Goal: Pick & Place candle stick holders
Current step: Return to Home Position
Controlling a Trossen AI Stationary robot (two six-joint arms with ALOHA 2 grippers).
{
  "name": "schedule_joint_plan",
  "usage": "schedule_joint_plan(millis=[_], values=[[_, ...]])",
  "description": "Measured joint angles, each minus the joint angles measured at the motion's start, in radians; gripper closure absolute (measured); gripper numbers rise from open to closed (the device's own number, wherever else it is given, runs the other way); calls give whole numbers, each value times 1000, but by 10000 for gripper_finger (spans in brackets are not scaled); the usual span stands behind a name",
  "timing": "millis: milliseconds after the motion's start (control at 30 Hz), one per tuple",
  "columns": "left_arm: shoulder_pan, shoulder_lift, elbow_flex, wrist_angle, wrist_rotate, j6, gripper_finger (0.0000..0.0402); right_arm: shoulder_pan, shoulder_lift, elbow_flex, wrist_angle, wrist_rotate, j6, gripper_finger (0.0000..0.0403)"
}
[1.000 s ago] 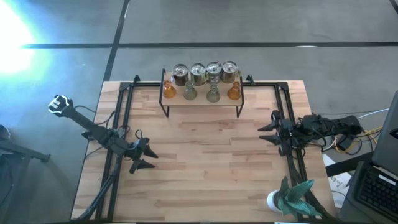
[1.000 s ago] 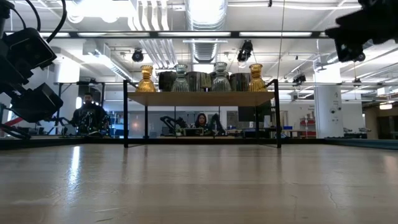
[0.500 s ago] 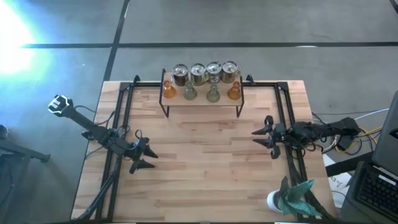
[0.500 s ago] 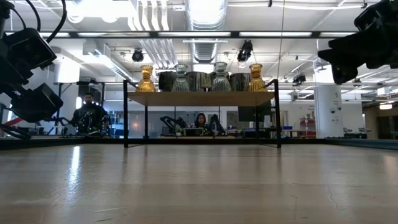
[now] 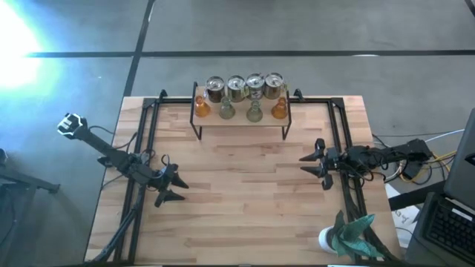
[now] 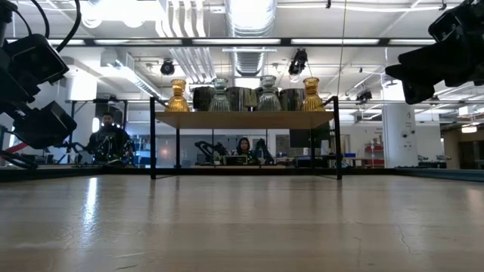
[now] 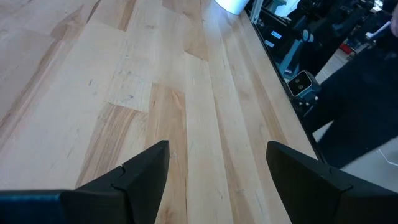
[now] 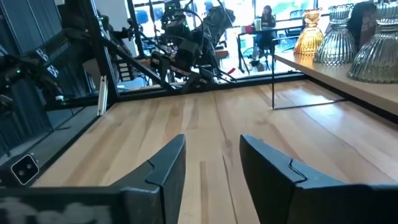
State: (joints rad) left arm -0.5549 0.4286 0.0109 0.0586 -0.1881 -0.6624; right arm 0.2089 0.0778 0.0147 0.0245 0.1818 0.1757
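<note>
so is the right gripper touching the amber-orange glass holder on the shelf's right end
Apart. The high view shows bare table between the right gripper and the amber-orange glass holder, which stands on the black-framed wooden shelf.

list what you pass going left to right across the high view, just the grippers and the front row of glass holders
left gripper → amber holder → green holder → second green holder → second amber holder → right gripper
</note>
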Motion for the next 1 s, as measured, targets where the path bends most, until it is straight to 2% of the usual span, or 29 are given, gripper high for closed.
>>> schedule_joint_plan(millis=[533, 1000], values=[[0, -13, 0, -2, 0, 0, 128, 0, 3, 0, 0, 0, 0, 274], [68, -257, -2, -17, 7, 20, 128, 0, 3, 0, -1, 0, 0, 257]])
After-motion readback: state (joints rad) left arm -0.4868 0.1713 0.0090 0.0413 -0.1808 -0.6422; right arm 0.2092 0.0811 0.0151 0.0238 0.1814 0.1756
